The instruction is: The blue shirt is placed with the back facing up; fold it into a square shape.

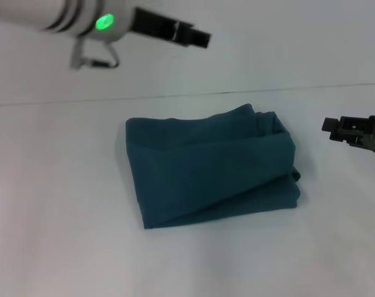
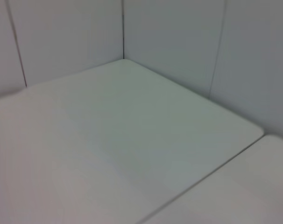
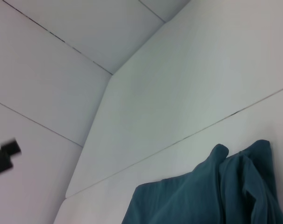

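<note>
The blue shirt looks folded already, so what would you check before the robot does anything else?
1. The blue shirt forms a compact, roughly square bundle: ok.
2. Edges neat: not ok, bunched folds show at its far right corner in the head and right wrist views.
3. Shirt lies fully on the white table: ok.
4. The left gripper is raised behind the shirt, clear of the cloth: ok.
5. The right gripper sits to the shirt's right, not touching it: ok.
6. Either gripper open or shut: cannot tell.
</note>
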Available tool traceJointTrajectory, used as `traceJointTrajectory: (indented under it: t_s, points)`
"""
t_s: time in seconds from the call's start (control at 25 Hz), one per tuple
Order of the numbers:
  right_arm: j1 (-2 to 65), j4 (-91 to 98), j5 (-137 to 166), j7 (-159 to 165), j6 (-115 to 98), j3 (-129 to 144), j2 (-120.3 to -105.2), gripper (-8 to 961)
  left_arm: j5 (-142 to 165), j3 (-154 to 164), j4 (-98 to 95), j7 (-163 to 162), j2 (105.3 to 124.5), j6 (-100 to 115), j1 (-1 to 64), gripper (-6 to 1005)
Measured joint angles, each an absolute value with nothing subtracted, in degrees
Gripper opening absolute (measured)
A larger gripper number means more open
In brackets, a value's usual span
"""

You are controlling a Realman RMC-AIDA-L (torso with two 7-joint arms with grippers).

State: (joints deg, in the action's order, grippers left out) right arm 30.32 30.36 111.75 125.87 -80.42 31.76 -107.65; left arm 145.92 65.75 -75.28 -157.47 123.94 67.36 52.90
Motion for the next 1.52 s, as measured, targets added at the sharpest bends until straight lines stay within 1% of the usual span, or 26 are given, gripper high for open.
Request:
traceJointTrajectory:
  t_s: [0.16, 0.28, 0.4, 0.52, 0.56, 0.6, 0.64, 0.68, 0.84, 1.0, 1.12, 1.28, 1.4, 1.52]
  points:
    - [31.19, 30.59, 113.71, 127.14, -80.34, 31.84, -107.41, 488, 134.92, 54.43, -71.91, -157.38, 123.70, 73.63, 48.54, 697]
    - [32.39, 30.72, 116.65, 128.27, -80.18, 31.84, -107.12, 490, 125.59, 46.15, -65.43, -155.61, 122.44, 79.28, 45.65, 696]
    - [33.72, 30.81, 119.57, 129.42, -80.07, 31.84, -106.78, 491, 116.82, 41.33, -56.92, -152.95, 119.87, 83.68, 41.49, 696]
    - [35.42, 31.02, 122.46, 130.95, -80.48, 31.90, -106.14, 493, 110.92, 39.96, -48.93, -150.94, 116.72, 87.11, 37.29, 696]
    - [35.99, 31.07, 123.37, 131.51, -80.72, 32.00, -105.89, 494, 110.92, 39.96, -48.93, -150.94, 116.72, 87.11, 37.29, 696]
    - [36.53, 31.11, 124.21, 132.13, -80.94, 32.29, -105.64, 494, 108.69, 39.62, -44.84, -149.69, 115.21, 89.24, 34.83, 695]
    - [37.25, 31.18, 125.14, 132.80, -81.19, 32.76, -105.33, 495, 107.78, 39.24, -42.83, -148.81, 114.42, 91.21, 32.84, 695]
    - [38.15, 31.25, 126.05, 133.59, -81.45, 33.47, -105.00, 495, 107.66, 38.73, -42.09, -148.37, 114.10, 92.50, 31.45, 695]
    - [42.80, 33.45, 132.03, 139.17, -81.91, 38.20, -104.07, 495, 107.95, 35.67, -41.98, -146.85, 114.38, 95.94, 28.00, 695]
    - [48.61, 37.42, 140.43, 146.54, -81.76, 40.59, -103.95, 494, 107.94, 33.99, -41.82, -145.53, 114.88, 97.71, 26.32, 694]
    - [52.68, 39.61, 146.70, 149.80, -81.45, 40.75, -104.77, 493, 107.93, 33.90, -41.64, -145.13, 115.25, 98.02, 26.04, 690]
    - [56.21, 39.82, 152.45, 151.01, -80.94, 40.80, -106.47, 492, 107.89, 33.89, -41.53, -144.87, 115.74, 98.03, 25.97, 690]
    - [56.81, 38.79, 153.18, 151.10, -80.19, 40.89, -107.82, 491, 107.82, 33.85, -41.49, -144.75, 116.17, 97.86, 25.88, 690]
    - [56.44, 37.15, 152.98, 151.15, -79.13, 40.82, -108.80, 490, 107.61, 33.75, -41.42, -144.67, 116.42, 97.61, 25.74, 690]
